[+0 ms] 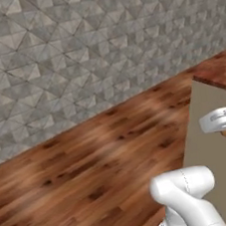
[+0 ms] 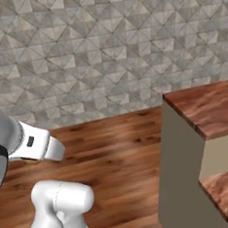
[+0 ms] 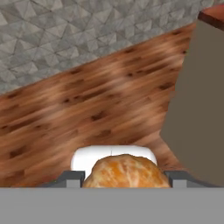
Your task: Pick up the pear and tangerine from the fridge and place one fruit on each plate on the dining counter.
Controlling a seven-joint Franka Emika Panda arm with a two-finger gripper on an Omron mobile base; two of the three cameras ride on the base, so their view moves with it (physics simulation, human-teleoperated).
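wall (image 2: 105,48): grey, faceted triangle tiles
floor (image 1: 81,164): streaked reddish-brown wood planks
dining counter (image 2: 208,107): glossy reddish-brown top, plain beige base
tangerine (image 3: 126,172): mottled orange

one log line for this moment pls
gripper: shut on tangerine | arm: raised above wood floor | dining counter: ahead right, no plates seen

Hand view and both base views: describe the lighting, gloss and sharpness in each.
Hand view: the tangerine in the pincer looms large and soft-edged, evenly lit; the wooden floor shows pale glossy streaks. Left base view: flat light, the tiled wall shaded facet by facet, no cast shadows. Right base view: the dining counter top is glossy, its beige side dull; edges slightly blurred.
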